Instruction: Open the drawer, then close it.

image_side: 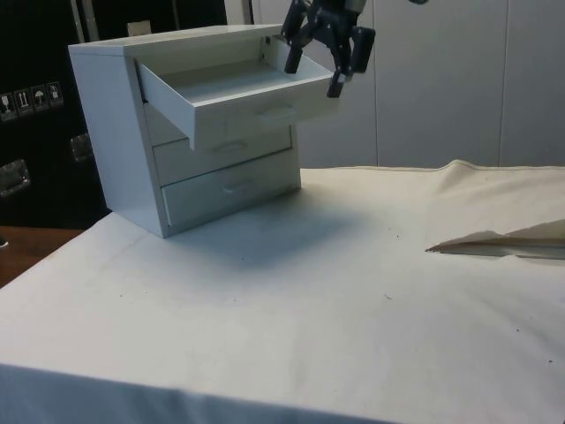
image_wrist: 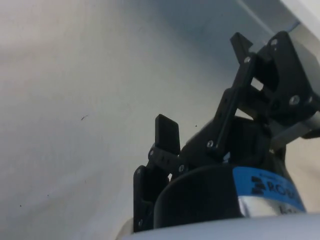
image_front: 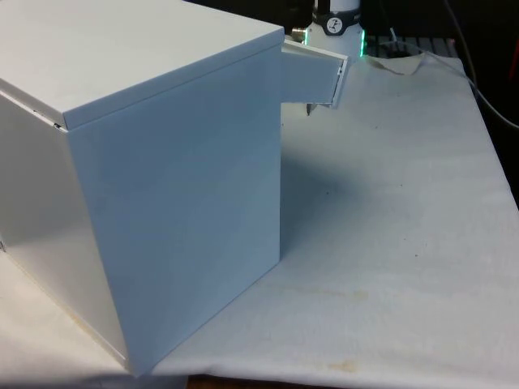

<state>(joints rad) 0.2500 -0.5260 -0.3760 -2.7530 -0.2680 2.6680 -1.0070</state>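
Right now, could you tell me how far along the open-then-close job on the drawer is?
The opening looks done: the top drawer is pulled well out of the white chest, while the three drawers below sit flush. In hand: the hand is open by the drawer's front edge, gripping nothing. Left: pushing the drawer back in until it is flush.

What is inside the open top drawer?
In the side view, the top drawer stands pulled out and its visible floor looks bare. Its front wall hides the near strip, and the pincer covers the far corner.

White 4-drawer chest (image_side: pixel 115 132) upright on table; top drawer (image_side: pixel 234 93) pulled out, lower three shut.
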